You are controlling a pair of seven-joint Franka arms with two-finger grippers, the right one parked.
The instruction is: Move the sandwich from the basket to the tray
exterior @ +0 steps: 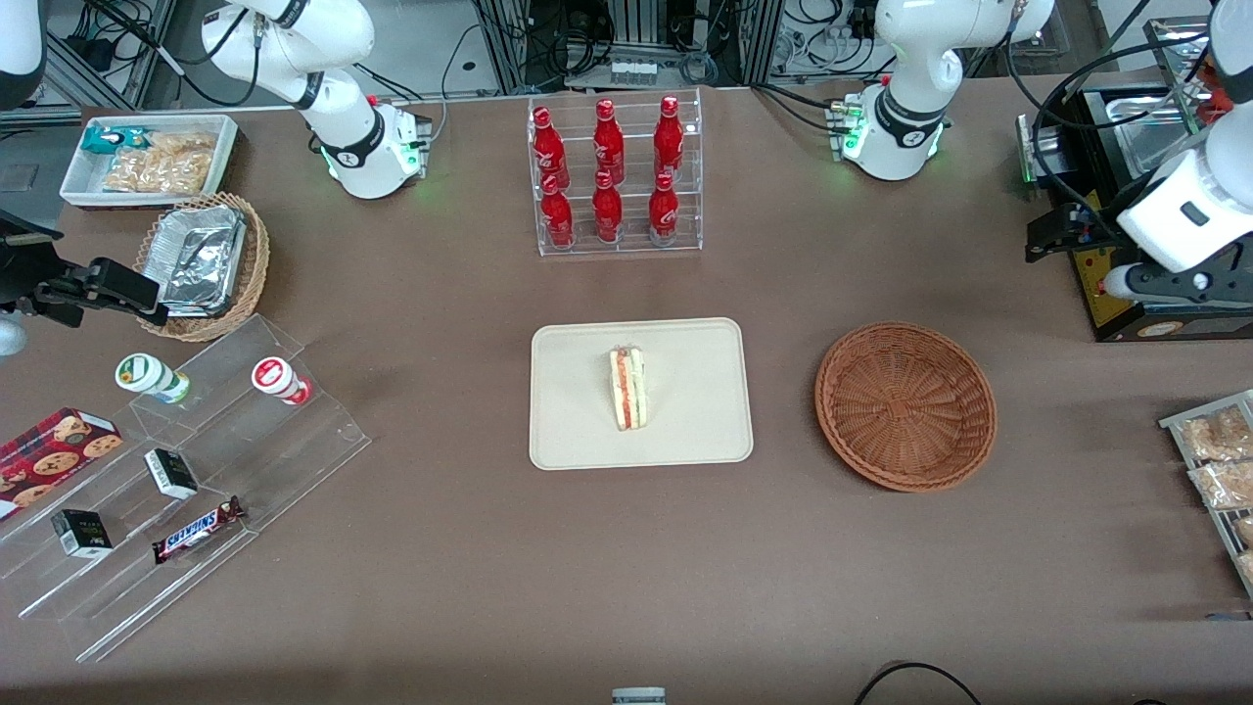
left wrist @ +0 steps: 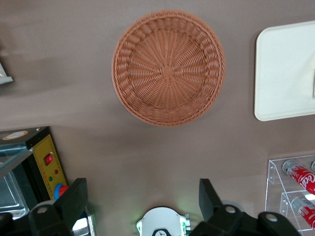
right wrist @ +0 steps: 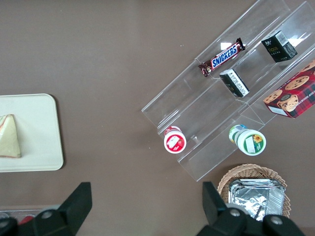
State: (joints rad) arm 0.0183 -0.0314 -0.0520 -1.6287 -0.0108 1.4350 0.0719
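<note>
Front view: your sandwich (exterior: 627, 388) rests on the tray (exterior: 695, 431); the basket (exterior: 905, 405) sits at its 3 o'clock; your end effector (left wrist: 142, 204), released, hangs high above the bench (exterior: 489, 568).

The tray (left wrist: 285, 71) is cut by the left wrist view's edge, its sandwich out of that frame. In the right wrist view the sandwich (right wrist: 10, 136) and tray (right wrist: 39, 132) are also cropped. The gripper (exterior: 1087, 227), raised toward the working arm's end of the table, is partly masked by cables. Snack packets (exterior: 1219, 460) run off frame.
</note>
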